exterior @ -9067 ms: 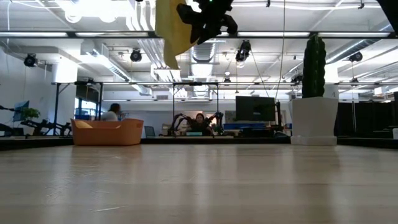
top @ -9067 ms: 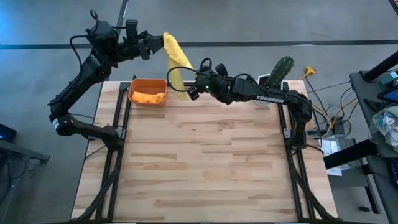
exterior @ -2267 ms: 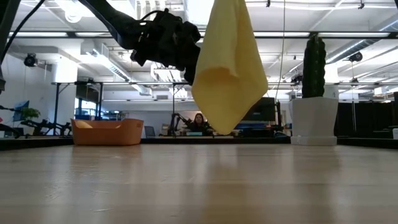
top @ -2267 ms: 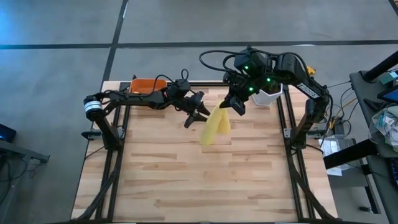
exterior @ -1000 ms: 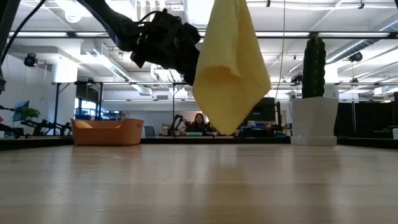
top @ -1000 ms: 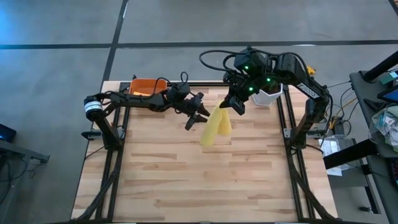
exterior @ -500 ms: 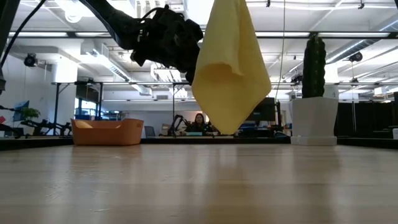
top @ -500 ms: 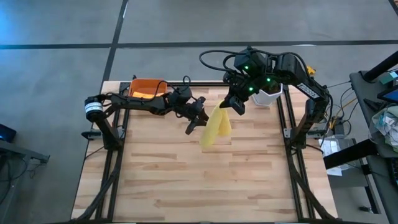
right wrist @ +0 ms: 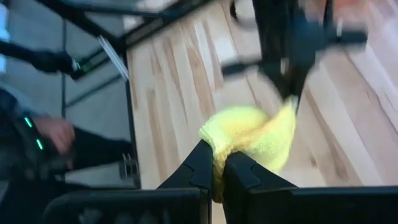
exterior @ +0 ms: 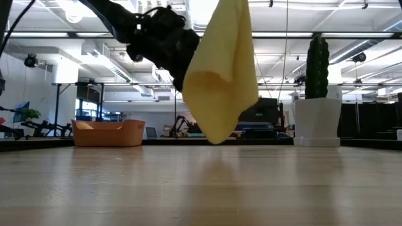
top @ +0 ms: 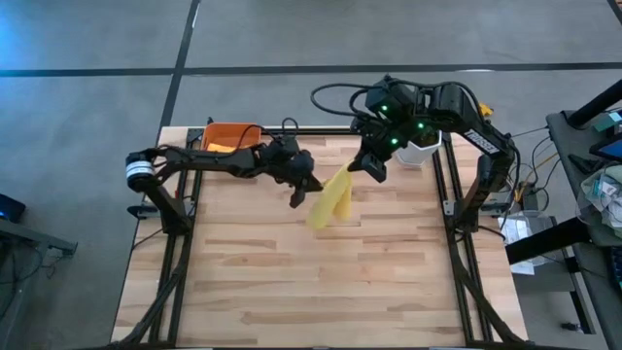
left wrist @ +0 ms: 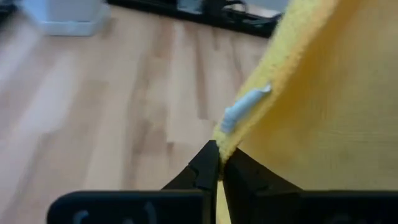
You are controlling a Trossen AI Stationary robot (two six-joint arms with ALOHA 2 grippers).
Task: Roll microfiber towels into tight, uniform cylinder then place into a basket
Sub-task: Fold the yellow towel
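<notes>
- The yellow towel (top: 330, 198) hangs in mid-air over the far-centre part of the table (top: 321, 292), clear of the wood; in the low view its lowest fold sits just above the surface.
- The right gripper (top: 372, 167) is clenched on the towel's top corner, at about 1 o'clock from the cloth in the high view. Judgement: it holds high so the cloth can drape free and open out.
- The left gripper (top: 299, 191) comes in from 9 o'clock and is pinched shut on the towel's side edge; the left wrist view shows its fingertips (left wrist: 210, 163) closed on the hem just under a small white tag (left wrist: 245, 107). Judgement: 2 held points let the arms spread the cloth flat before rolling.
- The towel's long axis runs from 1 o'clock down to 7 o'clock in the high view, tilted off vertical, lower end pulled toward the left arm.
- The basket (top: 229, 137) sits at the table's far-left corner, about 10 o'clock from the towel, with an orange towel (top: 225, 146) inside.
- A cactus pot (exterior: 317, 119) stands at the far right, well apart.
- Rolling has not begun.
</notes>
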